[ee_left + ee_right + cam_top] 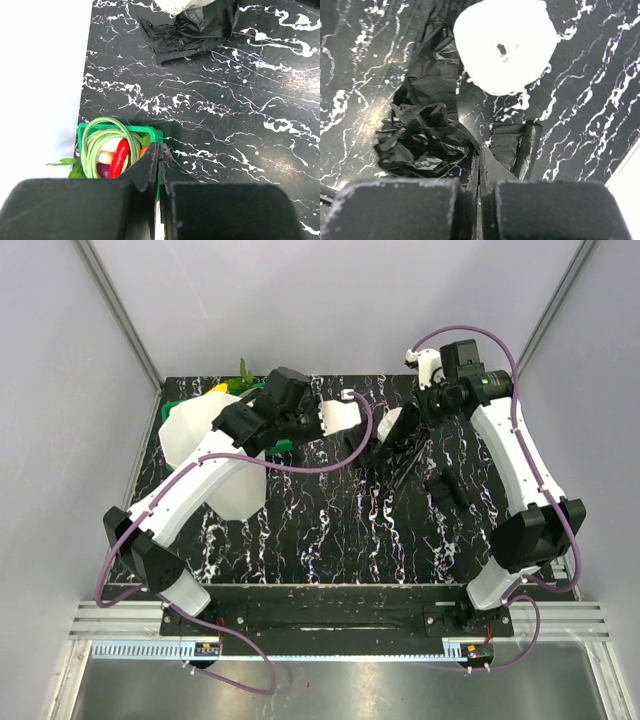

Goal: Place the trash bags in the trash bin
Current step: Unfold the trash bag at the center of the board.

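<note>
Black trash bags (420,140), two, by one roll (505,45); one trash bin (190,435); left gripper (159,150) closed, empty; right gripper (479,152) closed, holding a black trash bag

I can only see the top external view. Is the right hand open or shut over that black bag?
Observer: Shut. In the right wrist view the right hand has its fingers pressed together over the crumpled trash bag. It is pinching the film.
Operator: What's the white thing next to it?
Observer: A white roll with a small hole in its middle, lying against the black film.
Operator: And the left hand?
Observer: The left hand is shut too, with nothing between its fingers, above a corner of the green basket.
</note>
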